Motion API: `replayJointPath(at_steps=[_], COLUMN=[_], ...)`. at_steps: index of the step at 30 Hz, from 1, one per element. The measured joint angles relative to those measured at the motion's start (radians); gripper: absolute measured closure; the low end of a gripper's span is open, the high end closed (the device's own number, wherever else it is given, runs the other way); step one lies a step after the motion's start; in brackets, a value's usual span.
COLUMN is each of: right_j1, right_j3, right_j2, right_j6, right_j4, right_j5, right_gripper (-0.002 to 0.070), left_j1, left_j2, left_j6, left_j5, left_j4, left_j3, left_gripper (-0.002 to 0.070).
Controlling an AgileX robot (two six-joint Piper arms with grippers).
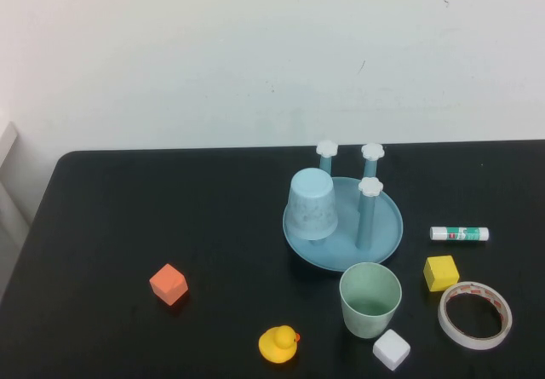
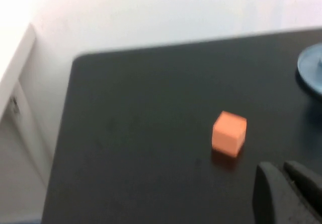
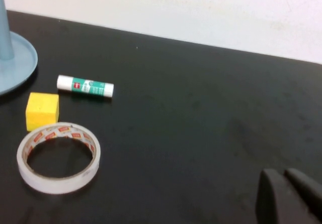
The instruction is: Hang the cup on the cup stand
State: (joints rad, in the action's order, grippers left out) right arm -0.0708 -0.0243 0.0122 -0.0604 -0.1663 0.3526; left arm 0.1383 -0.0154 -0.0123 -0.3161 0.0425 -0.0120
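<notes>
1. Two cups sit on the black worktop (image 1: 128, 217): the cup (image 1: 370, 299), pale mint green, stands upright and mouth-up just in front of the cup stand (image 1: 387, 234), while a light blue speckled cup (image 1: 311, 203) sits upside down over a peg on the stand's left side.
2. Three other pegs topped with white flower-shaped caps (image 1: 370, 186) stand bare on the blue dish.
3. Beside the mint cup lie a white cube (image 1: 391, 349) near its base, a yellow duck (image 1: 278, 344) to its left, and a yellow cube (image 1: 440, 272) to its right.
4. Next to the yellow cube is a roll of tape (image 1: 474, 313), lying flat, and a glue stick (image 1: 459, 234) lies on its side further back.
5. An orange cube (image 1: 169, 284) sits alone, well apart on the left of the worktop.
6. Neither arm shows in the high view.
7. The left gripper (image 2: 288, 186) hangs above the worktop near the orange cube, its dark fingertips close together and holding nothing.
8. The right gripper (image 3: 288, 189) hovers over bare worktop to the right of the tape roll, fingertips likewise close together and empty.
</notes>
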Motion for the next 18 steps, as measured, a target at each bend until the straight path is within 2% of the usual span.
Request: replayJointPath(at_steps=[4, 12, 18], right_j1=[0.0, 0.0, 0.0], right_j3=[-0.004, -0.007, -0.007], right_j2=[0.0, 0.0, 0.0], right_j6=[0.0, -0.001, 0.014], right_j4=[-0.002, -0.004, -0.004], right_j5=[-0.078, -0.521, -0.752], right_gripper=[0.0678, 0.0678, 0.0678], left_j1=[0.0, 0.0, 0.0], left_j2=[0.0, 0.0, 0.0], left_j6=[0.0, 0.0, 0.0], left_j5=[0.106, 0.591, 0.767], left_j4=[-0.004, -0.007, -0.008], left_j3=[-0.007, -0.007, -0.007], left_gripper=[0.0676, 0.0676, 0.0676])
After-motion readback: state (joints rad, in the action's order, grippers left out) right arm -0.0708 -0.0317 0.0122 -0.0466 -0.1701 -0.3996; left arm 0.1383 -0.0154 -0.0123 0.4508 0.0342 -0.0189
